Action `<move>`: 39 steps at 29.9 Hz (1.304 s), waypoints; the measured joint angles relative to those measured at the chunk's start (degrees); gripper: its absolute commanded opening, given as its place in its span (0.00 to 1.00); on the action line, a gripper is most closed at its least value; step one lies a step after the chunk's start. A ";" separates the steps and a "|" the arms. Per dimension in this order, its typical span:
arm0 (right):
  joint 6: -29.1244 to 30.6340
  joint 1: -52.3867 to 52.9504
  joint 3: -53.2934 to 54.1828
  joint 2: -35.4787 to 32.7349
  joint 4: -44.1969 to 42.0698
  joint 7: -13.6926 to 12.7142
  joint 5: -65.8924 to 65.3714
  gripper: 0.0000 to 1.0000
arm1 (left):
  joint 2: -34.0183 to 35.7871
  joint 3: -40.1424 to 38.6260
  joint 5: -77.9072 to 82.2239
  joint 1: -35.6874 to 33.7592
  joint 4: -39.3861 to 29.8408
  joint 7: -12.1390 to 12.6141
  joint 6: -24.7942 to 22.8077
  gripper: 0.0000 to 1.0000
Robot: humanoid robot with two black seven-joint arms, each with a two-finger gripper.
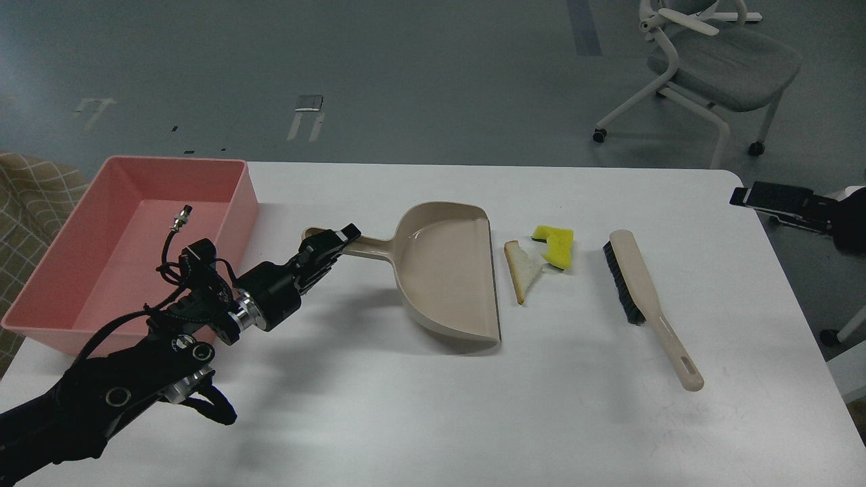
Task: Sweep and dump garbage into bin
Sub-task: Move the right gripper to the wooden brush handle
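Note:
My left gripper [333, 241] is shut on the handle of a beige dustpan [446, 277], whose open lip faces right. Just past the lip lies the garbage: a triangular white bread slice [522, 269] and, right of it, a notched yellow sponge piece [555, 245] with dark green backing. A beige hand brush [643, 291] with black bristles lies right of the sponge. The pink bin [223, 196] stands at the table's far left, behind my left arm. My right gripper [747, 196] shows dark at the right edge, above the table's corner; its fingers cannot be told apart.
The white table [433, 406] ends in a rounded corner at the far right. A grey wheeled chair [717, 61] stands on the floor behind it. A checked cloth [27, 196] lies left of the bin.

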 measured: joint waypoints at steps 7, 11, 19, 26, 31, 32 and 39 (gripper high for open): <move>0.02 -3.21 -0.38 0.11 4.30 -0.94 -1.13 1.00 | -0.13 -0.01 0.00 0.02 0.25 -0.10 0.10 0.19; 0.02 -6.15 -0.43 0.52 5.96 -2.31 -2.64 1.00 | -0.15 -0.06 0.00 0.02 0.30 -0.19 0.10 0.19; 0.02 -7.13 -0.43 4.17 5.49 -6.01 -3.03 0.96 | -0.85 -0.06 0.00 0.02 0.41 -0.26 0.10 0.19; 0.02 -7.38 -0.43 8.37 5.45 -10.12 -3.13 0.94 | -1.43 -0.03 -0.07 0.02 0.69 -0.40 0.10 0.19; 0.02 -7.43 -0.43 8.79 5.59 -11.82 -4.47 0.97 | -1.47 0.10 -0.07 0.05 0.72 -0.49 0.10 0.19; 0.02 -7.40 -0.43 8.92 5.56 -12.32 -4.61 0.98 | -1.47 0.10 -0.07 0.08 0.75 -0.49 0.10 0.19; 0.02 -7.28 -0.94 10.21 5.24 -14.49 -4.54 0.95 | -2.06 0.07 -0.11 0.10 1.67 -0.40 0.10 0.19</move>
